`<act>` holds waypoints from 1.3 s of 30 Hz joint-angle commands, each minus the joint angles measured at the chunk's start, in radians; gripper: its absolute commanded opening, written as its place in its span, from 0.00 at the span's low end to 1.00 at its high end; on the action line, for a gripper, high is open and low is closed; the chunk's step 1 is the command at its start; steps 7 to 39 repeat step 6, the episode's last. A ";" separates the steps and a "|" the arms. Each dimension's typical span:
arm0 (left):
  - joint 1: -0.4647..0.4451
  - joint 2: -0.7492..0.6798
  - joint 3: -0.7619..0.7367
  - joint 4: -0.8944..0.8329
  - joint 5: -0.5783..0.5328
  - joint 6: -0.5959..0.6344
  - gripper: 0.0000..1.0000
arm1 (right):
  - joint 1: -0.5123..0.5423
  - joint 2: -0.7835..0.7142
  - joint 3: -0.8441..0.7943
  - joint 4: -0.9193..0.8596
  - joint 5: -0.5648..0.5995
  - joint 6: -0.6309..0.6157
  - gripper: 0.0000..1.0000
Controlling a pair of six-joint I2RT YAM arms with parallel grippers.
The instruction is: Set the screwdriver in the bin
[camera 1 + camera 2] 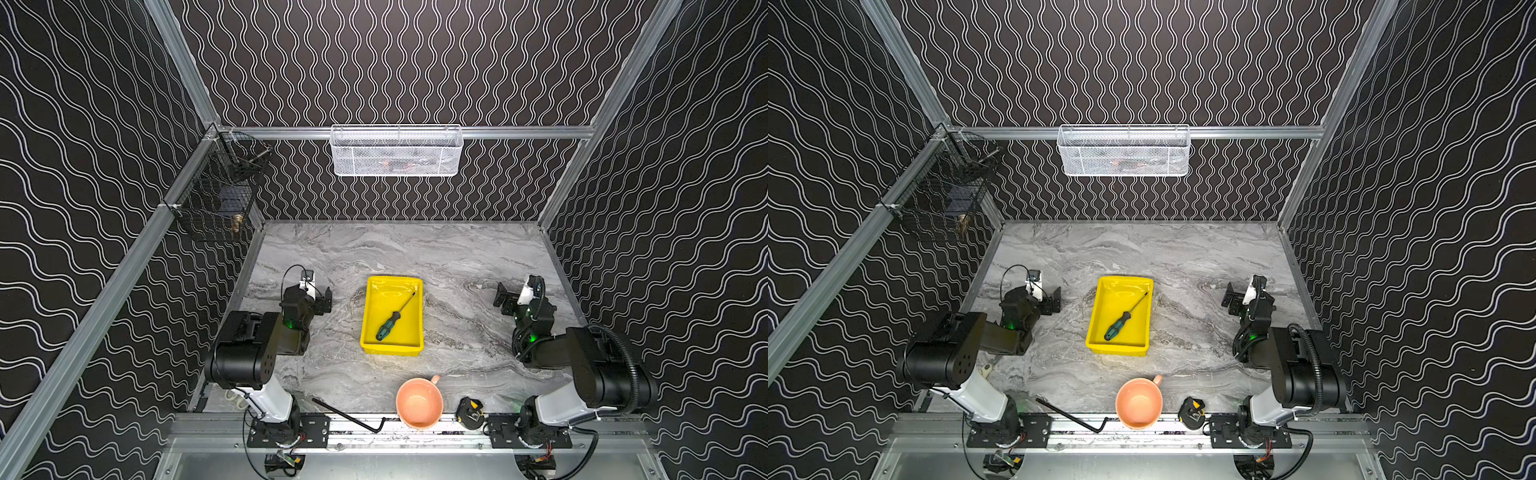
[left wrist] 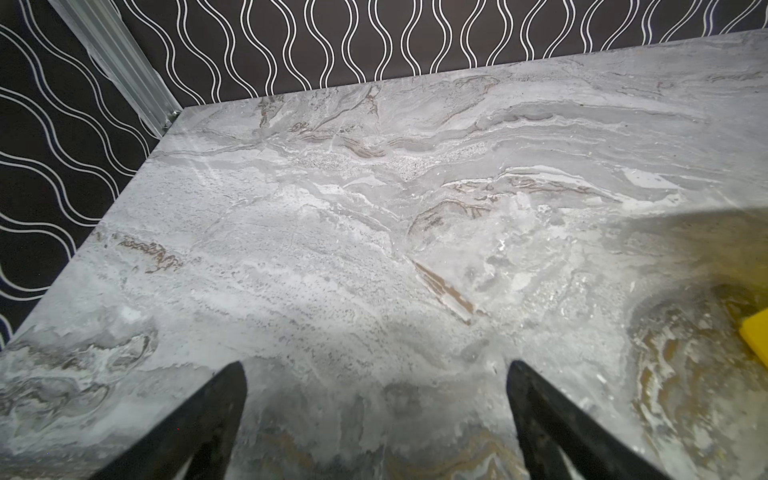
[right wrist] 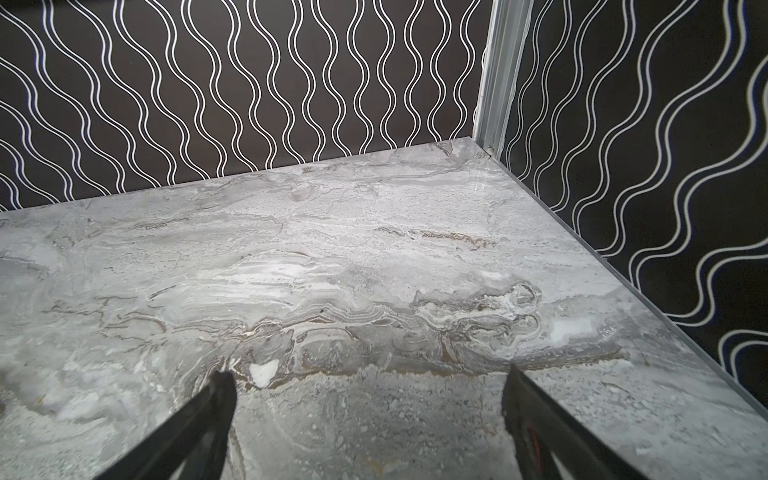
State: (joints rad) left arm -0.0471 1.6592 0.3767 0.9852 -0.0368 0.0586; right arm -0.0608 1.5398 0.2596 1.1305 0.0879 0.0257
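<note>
Marbled grey counter (image 1: 457, 257) sits within black wavy-lined walls (image 1: 395, 62). Glossy yellow bin (image 1: 390, 350) holds the screwdriver (image 1: 388, 325) diagonally. Both the left tool (image 2: 376, 368) and right tool (image 3: 368, 376) gape wide, empty.

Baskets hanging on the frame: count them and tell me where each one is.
2. The white mesh basket hangs on the back rail; the black wire basket hangs on the left rail. None seems hidden.

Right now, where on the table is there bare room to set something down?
The widest bare tabletop lies between the bin and the back wall. Narrower free patches flank the bin, toward the left claw and the right claw, both open. The near edge is crowded: hex key, pink cup, black-and-yellow gadget.
</note>
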 commanded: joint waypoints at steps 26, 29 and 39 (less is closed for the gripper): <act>-0.002 -0.002 -0.004 0.035 0.005 0.012 0.99 | 0.001 0.000 0.003 0.052 -0.001 -0.006 1.00; -0.002 -0.002 -0.004 0.035 0.005 0.012 0.99 | 0.001 0.000 0.003 0.052 -0.001 -0.006 1.00; -0.002 -0.002 -0.004 0.035 0.005 0.012 0.99 | 0.001 0.000 0.003 0.052 -0.001 -0.006 1.00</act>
